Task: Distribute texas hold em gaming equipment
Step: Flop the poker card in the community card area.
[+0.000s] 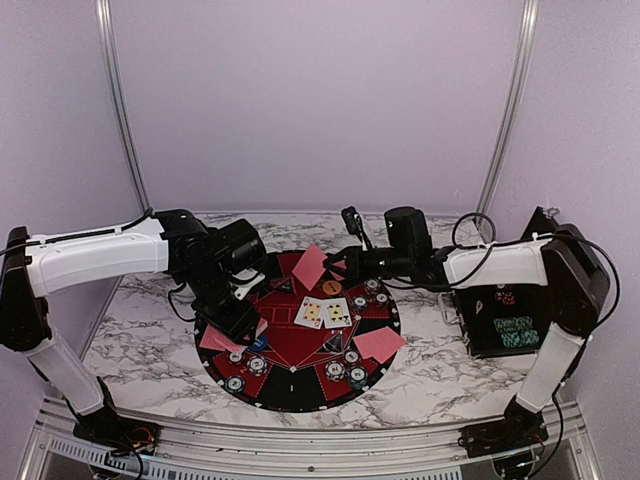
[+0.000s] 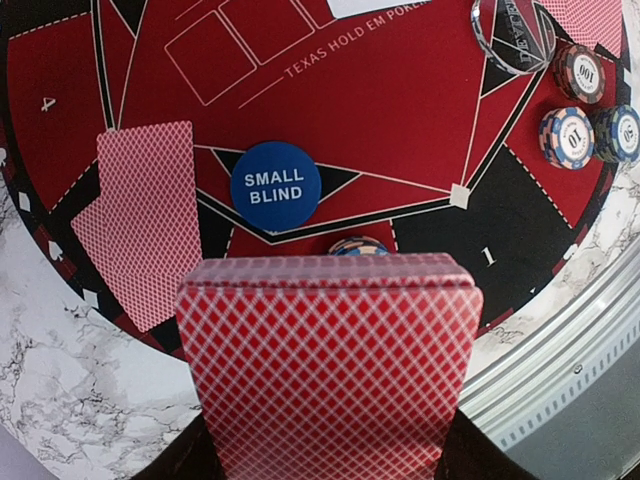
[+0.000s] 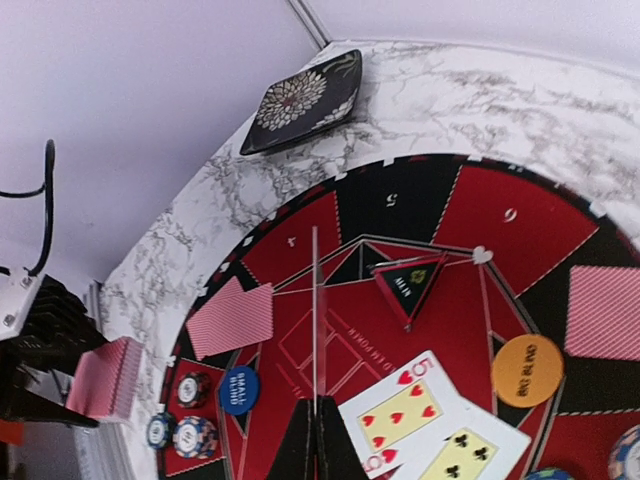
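Marble surface (image 1: pixel 140 340) holds the round mat (image 1: pixel 296 390). Over it, left claw (image 1: pixel 238 318) grips the deck (image 2: pixel 325 370). Right claw (image 3: pixel 318 440) pinches one card (image 1: pixel 310 266), likely thin and bendy, by its edge.

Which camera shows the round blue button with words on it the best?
The left wrist view. There the blue button is big and faces the camera, and you can read SMALL BLIND. The right wrist view shows it small, its words sideways. In the top view it is just a tiny blue speck.

I read SMALL BLIND on the blue round marker (image 2: pixel 275 186); above it the mat (image 2: pixel 400 110) says TEXAS HOLD EM; to its right, a 100 chip (image 2: pixel 580 73) and a 10 chip (image 2: pixel 567 137); orange disc (image 3: pixel 527 371): BIG BLIND.
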You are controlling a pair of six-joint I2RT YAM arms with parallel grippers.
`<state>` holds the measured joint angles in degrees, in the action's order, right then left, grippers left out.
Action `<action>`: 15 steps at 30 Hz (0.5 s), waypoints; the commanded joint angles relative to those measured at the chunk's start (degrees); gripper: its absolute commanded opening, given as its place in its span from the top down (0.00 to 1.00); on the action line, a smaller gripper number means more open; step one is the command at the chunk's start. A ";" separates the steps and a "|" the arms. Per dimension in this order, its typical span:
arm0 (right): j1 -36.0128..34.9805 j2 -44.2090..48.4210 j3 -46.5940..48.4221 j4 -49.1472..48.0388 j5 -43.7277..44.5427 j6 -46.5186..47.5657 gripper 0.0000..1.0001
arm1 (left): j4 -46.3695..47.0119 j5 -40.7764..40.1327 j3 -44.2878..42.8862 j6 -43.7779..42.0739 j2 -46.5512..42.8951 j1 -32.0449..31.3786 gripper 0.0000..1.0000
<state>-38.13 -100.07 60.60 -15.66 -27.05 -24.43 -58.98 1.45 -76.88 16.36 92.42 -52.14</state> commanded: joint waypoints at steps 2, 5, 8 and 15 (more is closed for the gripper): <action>-2.38 2.12 1.28 2.37 14.84 19.46 1.00 | -0.31 -0.52 2.06 1.00 -3.56 1.29 0.48; -5.88 1.10 1.63 2.38 22.32 27.46 1.00 | -0.17 -0.46 2.73 0.74 -4.15 2.18 0.48; -9.53 -0.80 1.97 1.89 30.04 34.33 1.00 | -0.10 -0.36 3.13 0.75 -4.56 2.93 0.48; -12.64 -3.66 1.04 -1.42 30.18 40.69 1.00 | -0.08 -0.18 3.66 0.72 -5.37 3.38 0.48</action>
<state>-50.00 -102.32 60.73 -14.61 -0.47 9.41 -58.92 1.45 -73.60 16.75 89.34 -49.04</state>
